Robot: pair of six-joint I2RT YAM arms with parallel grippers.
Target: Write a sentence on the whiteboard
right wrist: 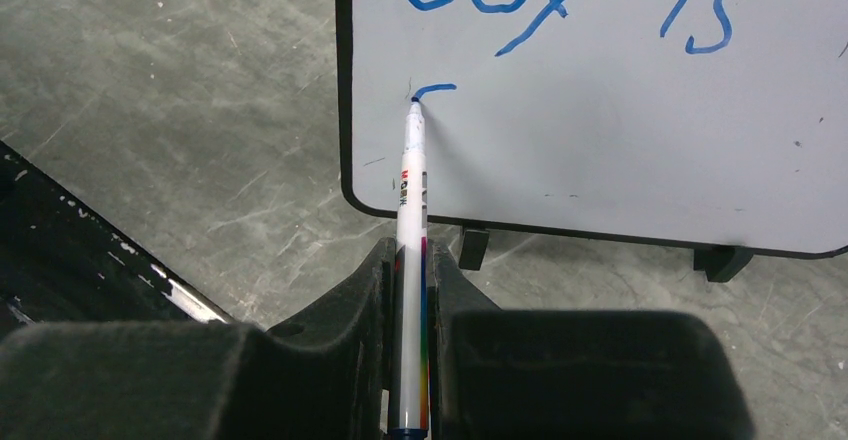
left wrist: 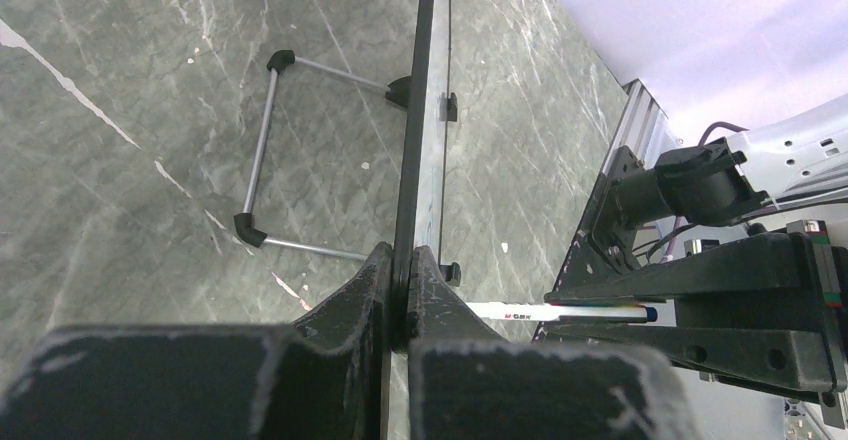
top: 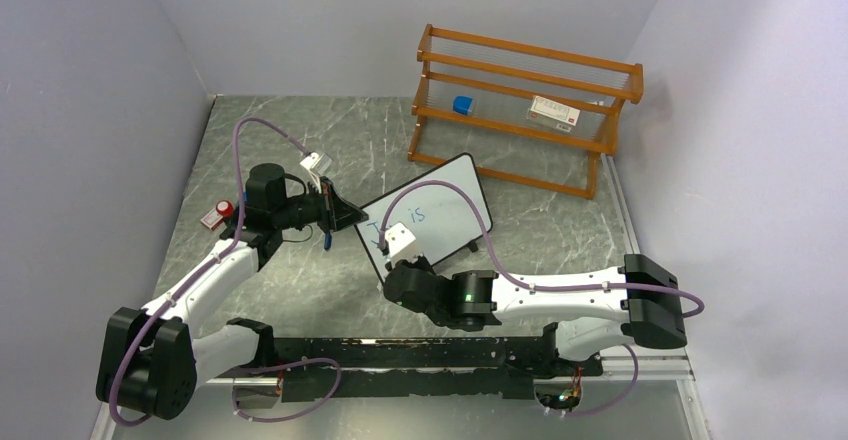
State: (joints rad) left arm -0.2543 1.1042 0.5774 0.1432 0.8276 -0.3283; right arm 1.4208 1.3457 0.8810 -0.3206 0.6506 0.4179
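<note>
Currently, the whiteboard (top: 445, 200) stands tilted on the grey marbled surface (top: 300, 150), near its middle and in front of the orange wooden rack (top: 520, 110).

1. Left pincer (left wrist: 400, 272): clenched on the whiteboard's left edge. The thin black frame is pinched between both fingers. In the left wrist view the board is seen edge-on, with its wire stand (left wrist: 262, 150) resting on the surface behind it.

2. Right pincer (right wrist: 410, 255): clenched on a white marker (right wrist: 411, 190). The marker lies along the gap between the fingers and projects forward. Its tip touches the board face near the lower left corner.

3. The sentence (right wrist: 550, 10): the upper line reads "Joy is" in blue. Below it, the second line consists of one short curved blue stroke (right wrist: 437, 88), and the marker tip sits at the left end of that stroke.

4. Two little black feet (right wrist: 472, 247) under the board's lower edge rest on the surface.

5. The rack holds a small blue item (top: 462, 105) and a white box (top: 555, 110).
</note>
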